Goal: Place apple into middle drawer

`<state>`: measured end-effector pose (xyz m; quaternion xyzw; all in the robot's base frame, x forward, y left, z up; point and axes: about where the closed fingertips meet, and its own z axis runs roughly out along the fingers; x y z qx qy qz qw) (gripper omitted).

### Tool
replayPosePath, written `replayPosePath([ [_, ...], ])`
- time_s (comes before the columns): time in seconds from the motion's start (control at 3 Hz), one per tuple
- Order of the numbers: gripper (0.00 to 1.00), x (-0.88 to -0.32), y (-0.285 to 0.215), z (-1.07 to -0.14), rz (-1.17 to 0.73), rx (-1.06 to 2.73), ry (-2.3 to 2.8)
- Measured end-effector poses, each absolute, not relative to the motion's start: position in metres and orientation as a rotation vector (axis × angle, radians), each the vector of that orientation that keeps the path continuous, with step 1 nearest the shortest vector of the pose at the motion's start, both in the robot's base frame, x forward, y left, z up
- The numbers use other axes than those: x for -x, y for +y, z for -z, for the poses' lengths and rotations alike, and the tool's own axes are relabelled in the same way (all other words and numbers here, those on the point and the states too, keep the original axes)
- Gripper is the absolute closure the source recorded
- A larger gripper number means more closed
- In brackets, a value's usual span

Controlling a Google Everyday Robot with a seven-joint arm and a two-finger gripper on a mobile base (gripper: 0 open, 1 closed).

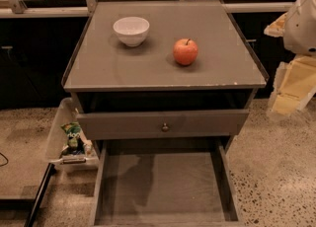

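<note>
1. Object location. The apple (185,52) stands upright, stem up, on the worktop (148,70), right of centre and well apart from the white bowl (131,30). The middle drawer (163,186) is pulled out below, its flat floor bare. It sits under the drawer with the round knob (165,127), which juts out only slightly.

2. Handling estimate. I judge the apple to be firm, moderately light, smooth-skinned and free to roll. Its skin could bruise under excess force. I recommend holding it across the widest part, at mid-height, one pad on each opposite side, clear of the stem. Apply moderate pressure only.

3. Gripper status. My gripper (291,85) is at the right edge of the view, off the worktop and level with its front corner, well apart from the apple. It touches nothing and holds nothing I can see. It is spread wide open.

4. Caution. Lower the apple onto the drawer floor; dropping it risks rolling.
</note>
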<state>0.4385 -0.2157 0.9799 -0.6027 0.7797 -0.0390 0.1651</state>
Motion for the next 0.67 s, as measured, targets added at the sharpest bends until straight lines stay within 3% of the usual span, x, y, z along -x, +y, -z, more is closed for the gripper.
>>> replayPosePath([
  [0.67,0.00,-0.4457,-0.2132,-0.9823,0.113,1.699,2.205],
])
